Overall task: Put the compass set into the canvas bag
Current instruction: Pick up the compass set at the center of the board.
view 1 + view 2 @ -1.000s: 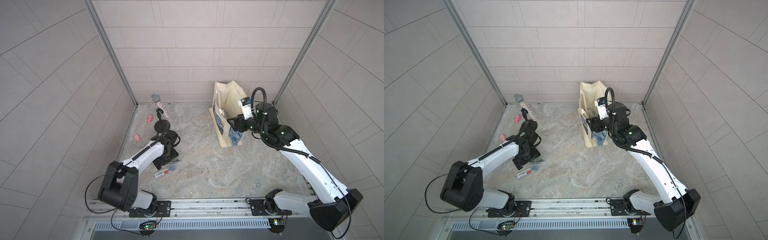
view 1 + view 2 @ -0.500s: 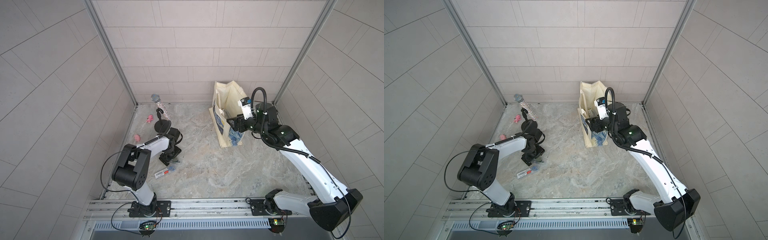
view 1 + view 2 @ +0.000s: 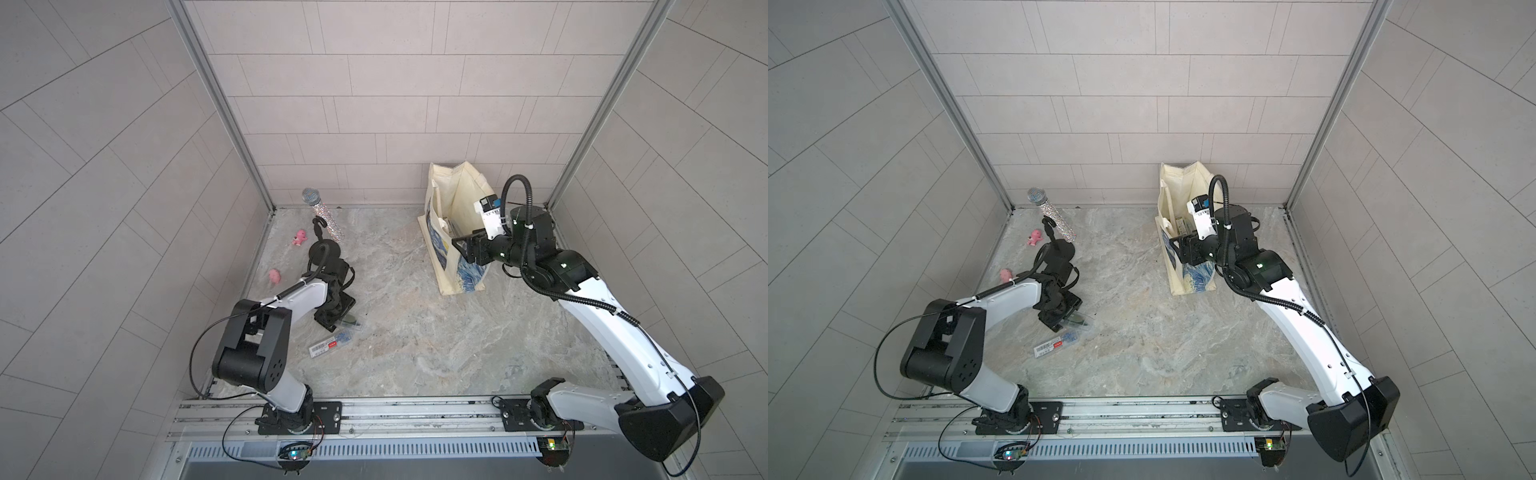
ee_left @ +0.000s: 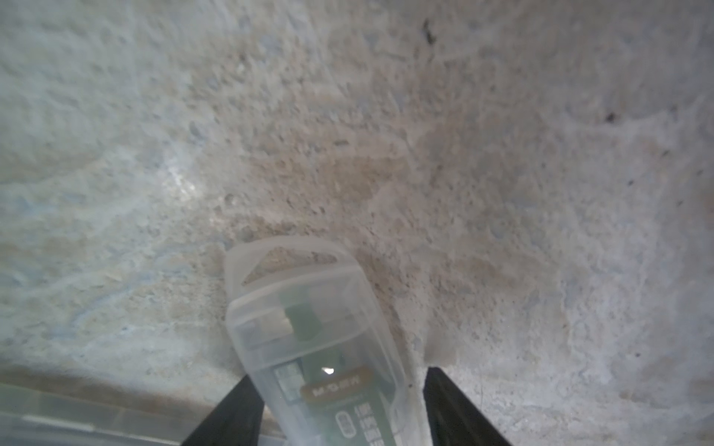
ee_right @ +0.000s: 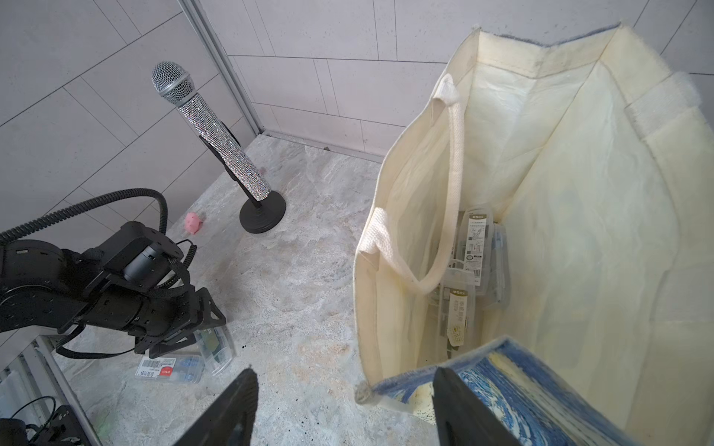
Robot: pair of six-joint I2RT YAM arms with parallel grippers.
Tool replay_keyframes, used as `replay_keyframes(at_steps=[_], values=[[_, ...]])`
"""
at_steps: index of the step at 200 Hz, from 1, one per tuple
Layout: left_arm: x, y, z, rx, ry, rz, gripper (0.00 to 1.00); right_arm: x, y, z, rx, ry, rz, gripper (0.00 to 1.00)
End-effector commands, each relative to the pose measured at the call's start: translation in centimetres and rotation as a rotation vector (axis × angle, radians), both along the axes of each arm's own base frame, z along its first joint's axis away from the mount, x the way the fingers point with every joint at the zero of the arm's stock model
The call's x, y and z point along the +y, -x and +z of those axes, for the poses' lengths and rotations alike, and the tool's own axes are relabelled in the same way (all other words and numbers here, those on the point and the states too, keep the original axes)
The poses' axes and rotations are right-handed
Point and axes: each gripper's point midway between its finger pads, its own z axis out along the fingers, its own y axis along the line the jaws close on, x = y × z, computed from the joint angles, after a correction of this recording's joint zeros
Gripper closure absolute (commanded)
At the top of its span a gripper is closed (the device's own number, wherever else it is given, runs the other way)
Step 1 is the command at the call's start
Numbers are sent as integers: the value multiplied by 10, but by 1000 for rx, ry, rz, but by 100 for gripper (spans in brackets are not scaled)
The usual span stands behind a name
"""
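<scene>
One clear plastic compass set, floppy cream canvas bag

The canvas bag is coarse woven cloth, matt cream on the inside, with a blue-and-yellow print on its outer face. The compass set is packed in a clear, slightly frosted plastic case that catches a small glossy glint, lying on a counter with a mottled, rough-looking matt stone finish. The microphone has a glittering, sparkle-studded barrel and a metal mesh head.
</scene>
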Motion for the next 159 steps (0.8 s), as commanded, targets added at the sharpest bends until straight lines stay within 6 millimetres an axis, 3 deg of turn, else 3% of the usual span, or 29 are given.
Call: replay_keyframes(at_steps=[1,45,100,159], values=[[-4,13,-29,73,34,9,39,4,1,7,-13,-15,14,27],[-12,-4,-10,-23,85,24,57,6,3,0,20,6,12,27],[-31,-34,38,-194,199,33,62,30,6,4,44,-15,72,27],[-54,-65,129,-453,368,9,66,109,26,-11,124,-63,288,28]])
